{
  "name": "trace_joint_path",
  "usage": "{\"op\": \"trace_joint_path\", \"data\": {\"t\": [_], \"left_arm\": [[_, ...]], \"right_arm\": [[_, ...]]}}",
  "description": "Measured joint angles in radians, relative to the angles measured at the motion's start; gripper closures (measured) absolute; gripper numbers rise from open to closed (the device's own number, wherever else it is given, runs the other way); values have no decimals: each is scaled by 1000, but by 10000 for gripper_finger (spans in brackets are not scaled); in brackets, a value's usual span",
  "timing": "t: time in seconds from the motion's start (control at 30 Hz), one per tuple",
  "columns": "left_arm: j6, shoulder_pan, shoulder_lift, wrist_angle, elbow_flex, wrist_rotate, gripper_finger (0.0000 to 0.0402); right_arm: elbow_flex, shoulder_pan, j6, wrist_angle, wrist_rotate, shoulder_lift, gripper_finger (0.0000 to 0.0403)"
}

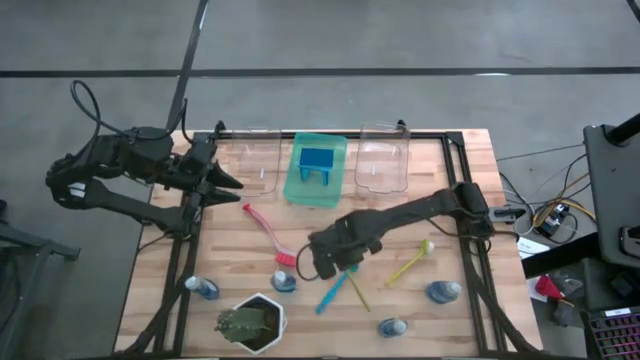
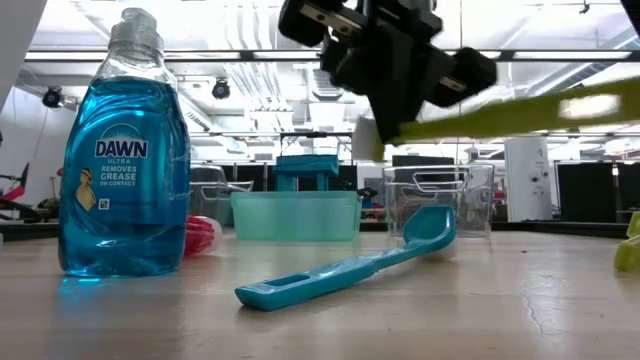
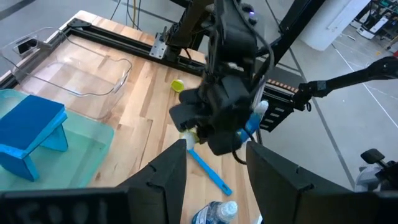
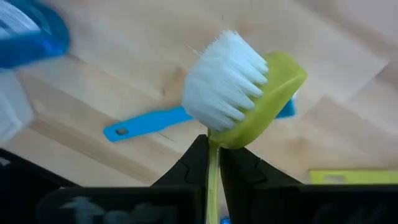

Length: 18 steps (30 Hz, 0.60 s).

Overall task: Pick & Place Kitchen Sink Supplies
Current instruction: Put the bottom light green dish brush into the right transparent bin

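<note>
My right gripper (image 1: 336, 262) hangs over the middle of the table, shut on a yellow-green dish brush (image 4: 261, 93) with white bristles; the brush's handle (image 2: 520, 112) sticks out sideways. Under it a blue brush (image 1: 333, 290) lies flat on the wood. A second yellow-green brush (image 1: 410, 262) and a red brush (image 1: 268, 232) also lie on the table. Several small blue bottles (image 1: 285, 282) stand along the near side. My left gripper (image 1: 228, 181) waits open at the far left, holding nothing. My right gripper pinches the yellow-green brush's thin handle just behind the head (image 4: 213, 152) between its two fingers. The fingers come from above, pointing down, and lie across the handle. The brush is lifted clear of the table, roughly level, its bristles facing sideways.
A green tray (image 1: 300, 185) holding a blue block (image 1: 318, 160) sits at the far middle between two clear bins (image 1: 250, 160) (image 1: 383, 166). A plant in a white pot (image 1: 250, 322) stands at the near edge. A black frame (image 1: 470, 250) borders the table.
</note>
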Motion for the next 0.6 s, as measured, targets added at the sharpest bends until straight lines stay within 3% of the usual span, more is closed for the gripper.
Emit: {"op": "trace_joint_path", "data": {"t": [0.27, 0.6], "left_arm": [[0, 0, -5, 0, 0, 0, 243], [1, 0, -18, 0, 0, 0, 243]], "right_arm": [[105, -104, -64, -64, 57, -53, 381], [328, -276, -227, -296, 112, -62, 381]]}}
